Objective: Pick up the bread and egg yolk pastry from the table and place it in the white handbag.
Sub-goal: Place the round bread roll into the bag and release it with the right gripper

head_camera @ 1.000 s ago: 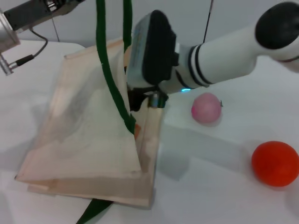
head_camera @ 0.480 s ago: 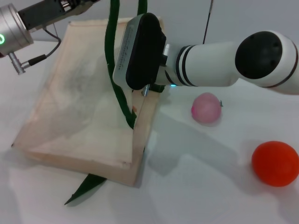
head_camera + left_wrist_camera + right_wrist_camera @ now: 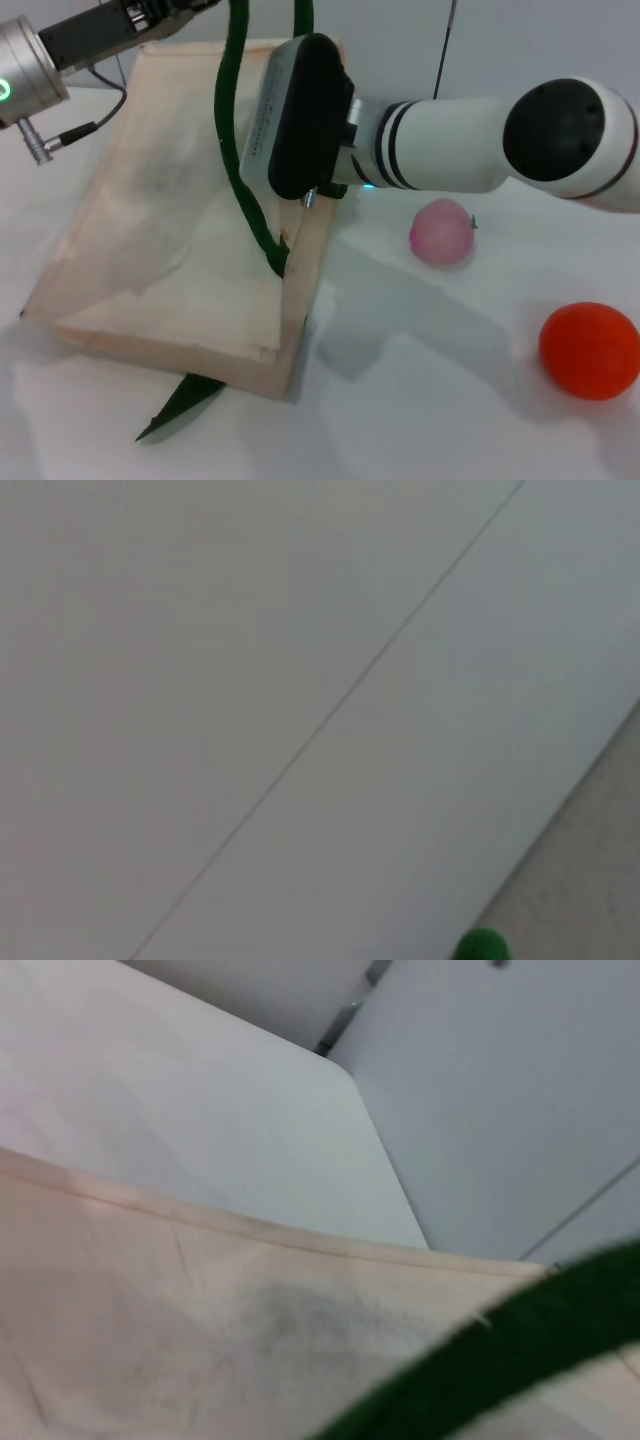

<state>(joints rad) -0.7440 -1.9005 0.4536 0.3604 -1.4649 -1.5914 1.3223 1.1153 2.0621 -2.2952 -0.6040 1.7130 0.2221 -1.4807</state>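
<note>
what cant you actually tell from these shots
- Bread and egg yolk pastry: in no view; whether they are inside the white handbag is hidden by its cloth.
- Right end effector: fingers hidden under its housing in the head view.
- Left end effector: cut off by the head view's top edge.

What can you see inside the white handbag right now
Only a small bit of something orange shows inside the white handbag: its cloth hides the rest. The right gripper sits at its open side, fingers hidden. Neither bread nor pastry is visible.
</note>
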